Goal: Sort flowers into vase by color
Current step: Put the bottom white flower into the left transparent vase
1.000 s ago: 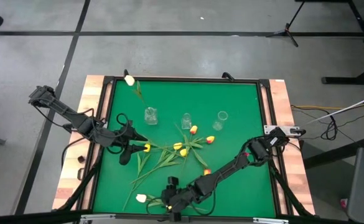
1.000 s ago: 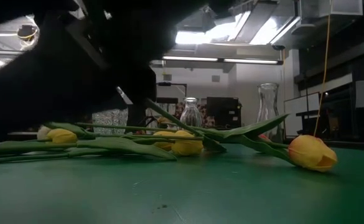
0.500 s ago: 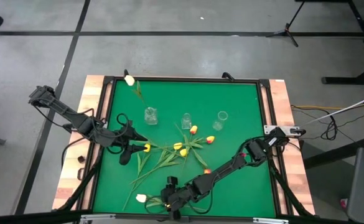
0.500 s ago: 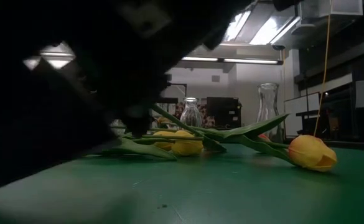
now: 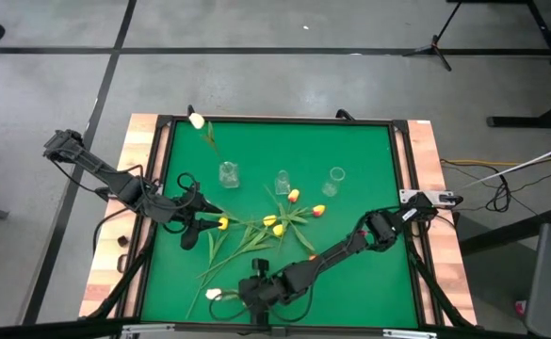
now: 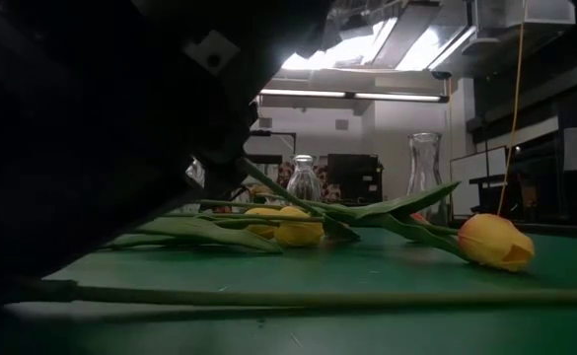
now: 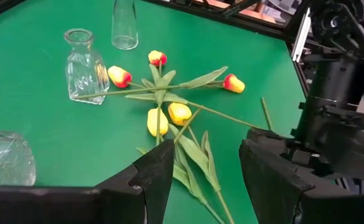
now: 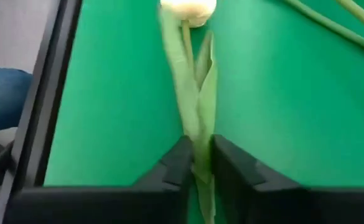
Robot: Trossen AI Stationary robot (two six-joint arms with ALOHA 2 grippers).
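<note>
Now the right hand is just closing on the white tulip stem at lower-left of the high frame: first pickup not yet secured; left hand part open.

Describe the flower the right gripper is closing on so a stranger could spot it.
On the green table mat, look along the near edge, away from the three glass vases. There the right gripper is closing on the stem of a white tulip. It lies alone; the yellow and orange ones cluster mid-mat.

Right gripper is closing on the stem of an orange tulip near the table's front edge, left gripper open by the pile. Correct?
Not quite: the tulip at the right gripper is white, as the right wrist view shows. The rest stands: the left gripper is open by the pile.
</note>
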